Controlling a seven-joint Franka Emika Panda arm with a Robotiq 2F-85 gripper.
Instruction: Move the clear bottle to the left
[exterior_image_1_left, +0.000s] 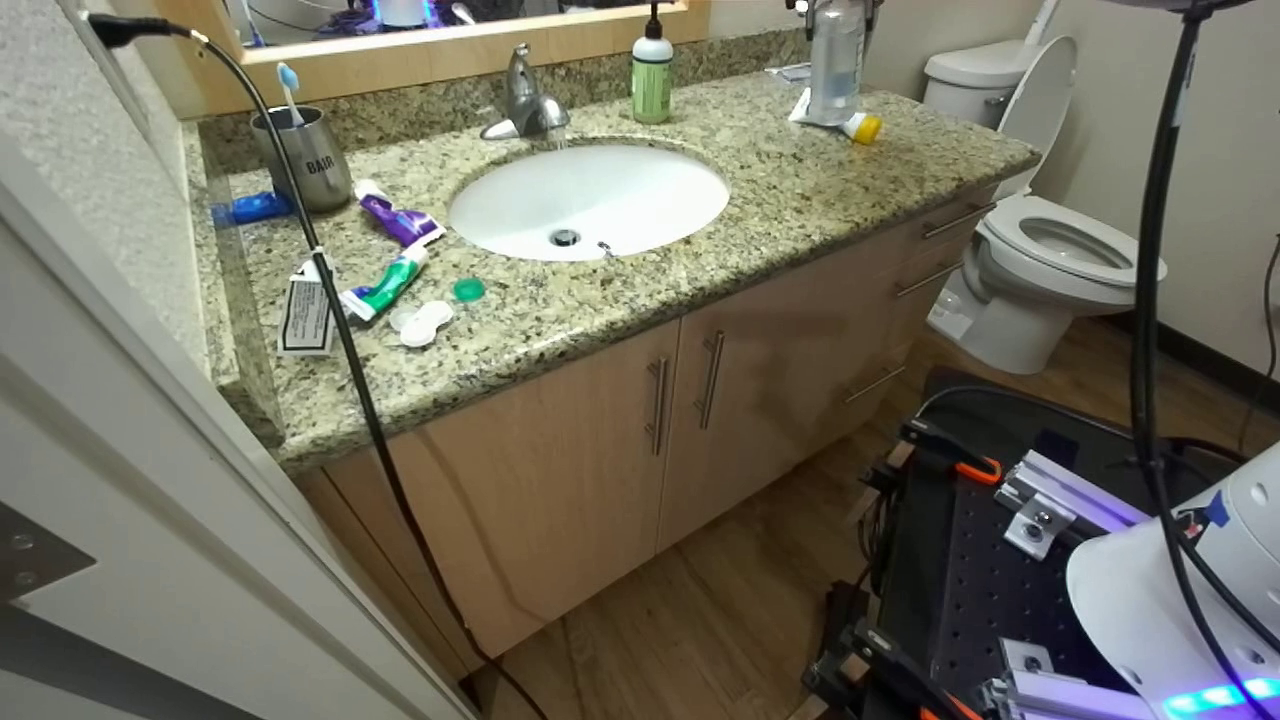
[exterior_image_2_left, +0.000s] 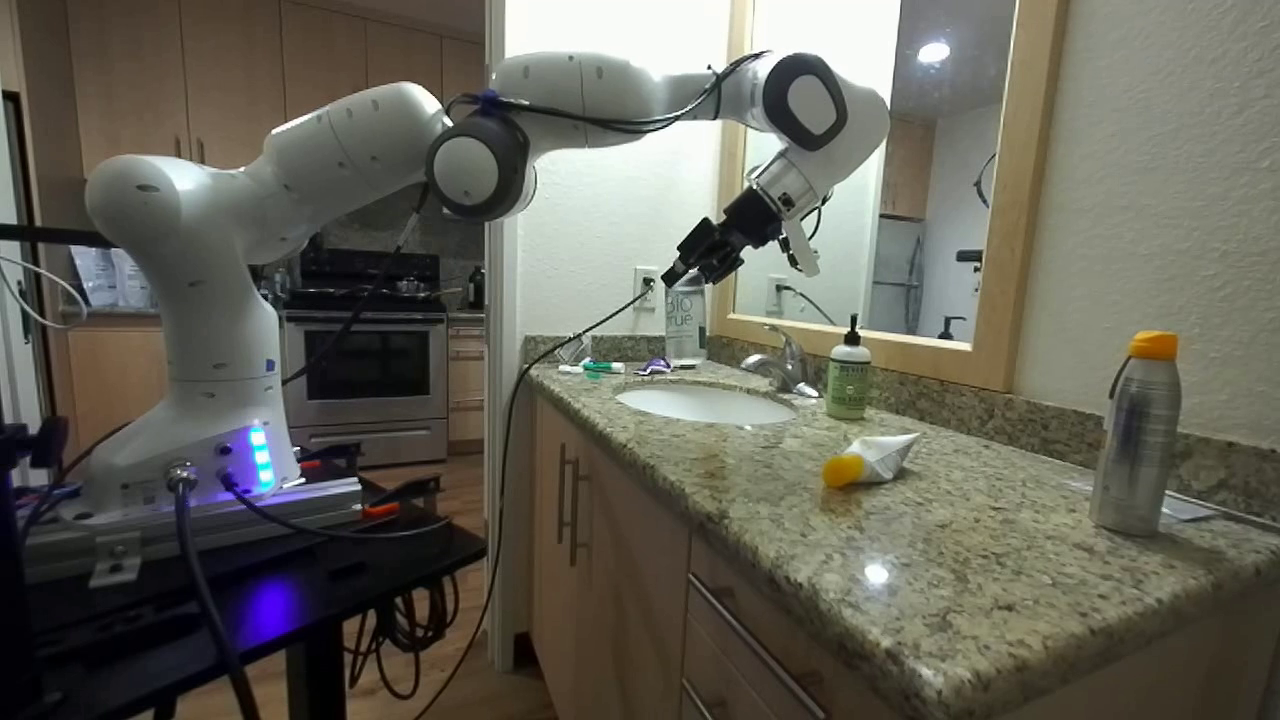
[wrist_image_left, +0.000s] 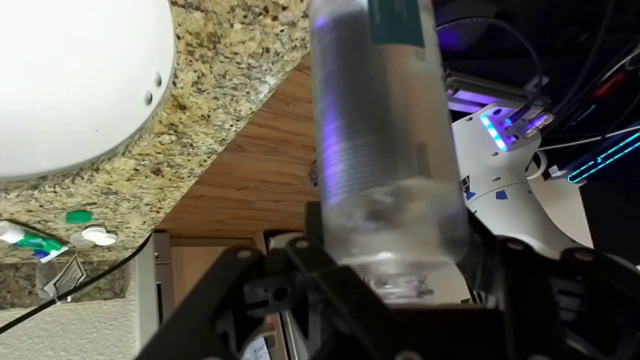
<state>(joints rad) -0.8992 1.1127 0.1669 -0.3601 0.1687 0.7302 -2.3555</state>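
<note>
Pincer (exterior_image_2_left: 696, 266) pinches clear bottle (exterior_image_1_left: 837, 62) near neck | bottle upright beneath pincer | worktop (exterior_image_2_left: 780, 525) below both, apart from bottle

In an exterior view a round lamp (exterior_image_2_left: 933, 51) shone in the mirror (exterior_image_2_left: 945, 140) and a hard glint sat on the countertop (exterior_image_2_left: 960, 520); blue lights (exterior_image_2_left: 261, 455) glowed on my base (exterior_image_2_left: 190, 430), with violet sheen on the black table (exterior_image_2_left: 330, 570). Soft shadows dulled the cabinet doors (exterior_image_1_left: 590, 480) in an exterior view. In my wrist view the basin (wrist_image_left: 75, 75) washed out flat white, the upper right sank nearly black, and the clear bottle (wrist_image_left: 380, 150), streaked violet, was blurred in my out-of-focus gripper (wrist_image_left: 395, 225).
</note>
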